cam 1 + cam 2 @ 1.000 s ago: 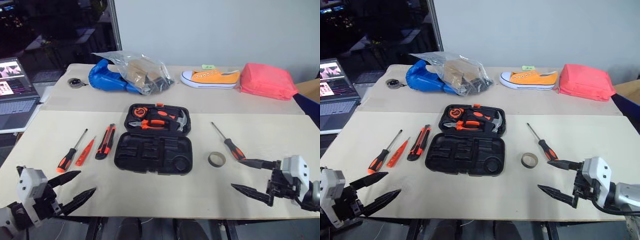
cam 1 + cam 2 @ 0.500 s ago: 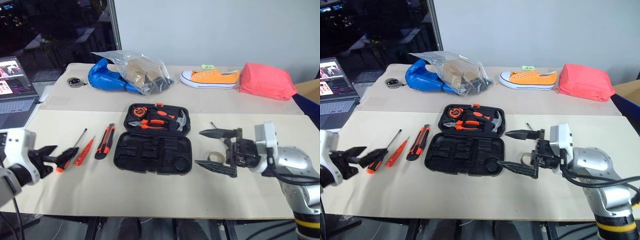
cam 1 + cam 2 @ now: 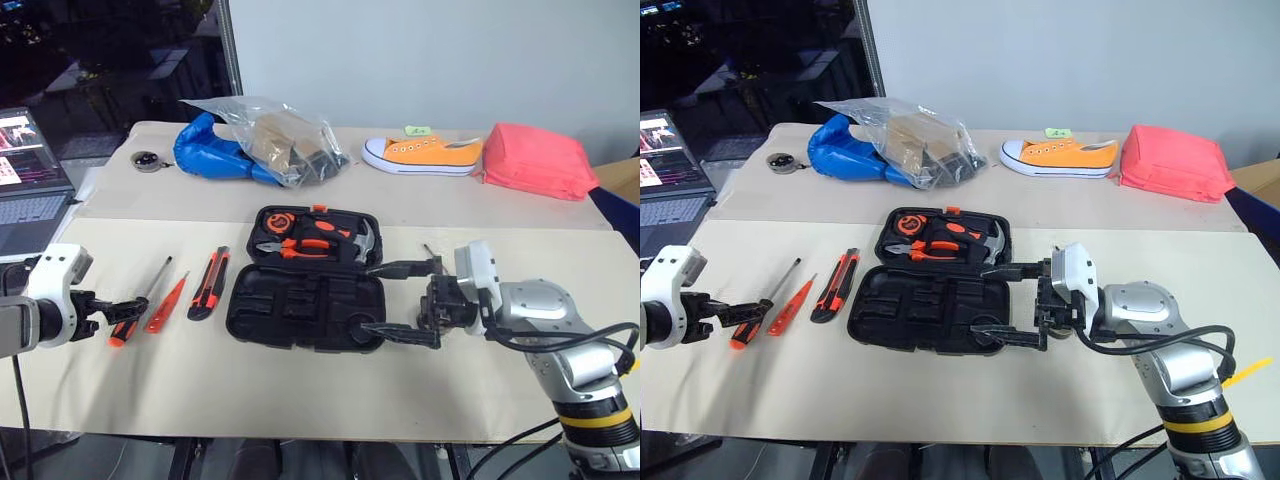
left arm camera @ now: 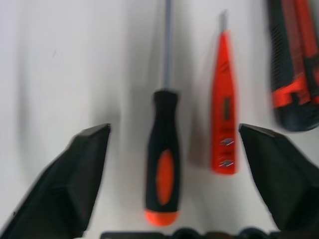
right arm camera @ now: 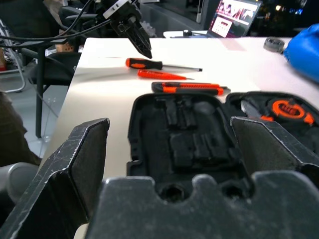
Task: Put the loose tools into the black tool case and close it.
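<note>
The black tool case [image 3: 305, 305] lies open mid-table, its far half holding pliers, a hammer and a tape measure. To its left lie the utility knife [image 3: 210, 283], the small orange screwdriver [image 3: 168, 303] and a long screwdriver [image 3: 150, 290]. My left gripper [image 4: 174, 127] is open, its fingers on either side of that screwdriver's handle [image 4: 162, 159] without touching it. My right gripper [image 3: 368, 298] is open and points left over the case's right edge. It hides the tape ring and most of the second long screwdriver, whose tip [image 3: 429, 249] shows behind it.
At the table's back are a blue boxing glove partly under a clear plastic bag [image 3: 260, 145], an orange shoe [image 3: 420, 155], a pink-red pouch [image 3: 535, 160] and a small round object [image 3: 148, 160]. An open laptop [image 3: 30, 200] stands off the table's left edge.
My left gripper moved forward from the table's front edge to straddle the long screwdriver's handle. My right gripper swung left to the case's right edge, covering the tape ring.
</note>
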{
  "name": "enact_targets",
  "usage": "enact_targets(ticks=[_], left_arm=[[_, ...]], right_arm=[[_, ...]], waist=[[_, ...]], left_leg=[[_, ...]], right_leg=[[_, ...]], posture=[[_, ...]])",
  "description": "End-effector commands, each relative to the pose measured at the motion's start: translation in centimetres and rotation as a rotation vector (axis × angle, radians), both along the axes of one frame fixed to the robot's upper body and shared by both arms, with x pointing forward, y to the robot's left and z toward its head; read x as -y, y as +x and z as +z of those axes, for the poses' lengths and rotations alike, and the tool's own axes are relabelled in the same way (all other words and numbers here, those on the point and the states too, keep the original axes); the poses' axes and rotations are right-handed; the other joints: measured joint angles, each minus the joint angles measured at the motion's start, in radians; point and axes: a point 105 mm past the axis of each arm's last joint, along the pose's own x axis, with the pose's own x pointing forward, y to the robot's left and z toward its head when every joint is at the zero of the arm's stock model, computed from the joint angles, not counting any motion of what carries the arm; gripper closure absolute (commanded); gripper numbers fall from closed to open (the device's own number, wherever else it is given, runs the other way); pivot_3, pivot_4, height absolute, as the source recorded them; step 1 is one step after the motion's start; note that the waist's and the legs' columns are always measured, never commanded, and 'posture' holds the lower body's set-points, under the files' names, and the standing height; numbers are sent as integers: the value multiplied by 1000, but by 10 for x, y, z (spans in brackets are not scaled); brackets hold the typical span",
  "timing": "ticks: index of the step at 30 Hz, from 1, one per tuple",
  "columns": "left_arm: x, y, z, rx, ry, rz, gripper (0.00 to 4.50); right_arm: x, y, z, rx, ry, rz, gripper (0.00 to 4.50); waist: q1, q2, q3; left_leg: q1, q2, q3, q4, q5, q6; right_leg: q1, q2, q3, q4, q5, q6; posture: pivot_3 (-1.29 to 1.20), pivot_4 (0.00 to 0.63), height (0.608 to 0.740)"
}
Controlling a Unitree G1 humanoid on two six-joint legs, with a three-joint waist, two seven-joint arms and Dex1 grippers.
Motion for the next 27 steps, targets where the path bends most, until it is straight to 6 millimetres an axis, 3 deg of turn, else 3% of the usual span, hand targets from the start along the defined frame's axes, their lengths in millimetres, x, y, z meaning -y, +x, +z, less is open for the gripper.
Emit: enact_targets(ticks=[1,12,15,18,20,23,25,27], left_arm=[[-9,4,6,18,58,-22,1340],[-7,3,-17,-40,40,-63,1340],[-10,3,-22,-45,47,-51,1995],[-10,4,-21,-32,40,-59,3115],[-8,7,-12,21,29,-80,3633],[10,17,26,204,-10,-189,3654],[41,19,57,320,-23,-374,3654],[72,15,69,321,-34,-553,3654]], right_arm=[[0,-5,9,57,-1,2,0],[-2,-2,12,73,-8,-17,0],[-3,-2,13,76,-9,-17,0],[-4,-2,15,78,-9,-20,0],[-4,-1,14,77,-10,-27,0],[0,1,14,70,-1,-59,0],[6,0,12,64,1,-84,0],[12,-3,10,59,4,-110,0]], waist=[[1,0,0],[2,0,0],[2,0,0],[3,0,0],[2,0,0],[3,0,0],[4,-1,0],[15,-1,0]], left_leg=[[0,0,0,0,0,0],[0,0,0,1,0,0],[0,0,0,2,0,0],[0,0,0,2,0,0],[0,0,0,2,0,0],[0,0,0,2,0,0],[-1,0,-1,3,0,0],[-2,-1,-1,3,0,0]], right_leg=[[0,0,0,0,0,0],[1,0,0,0,0,0],[1,0,0,0,0,0],[1,0,0,1,0,0],[1,0,0,1,0,0],[1,0,0,1,0,0],[1,0,-1,1,0,0],[1,-1,-2,1,0,1]], posture=[[0,150,740],[0,150,740],[0,150,740],[0,150,740],[0,150,740],[0,150,740],[0,150,740],[0,150,740]])
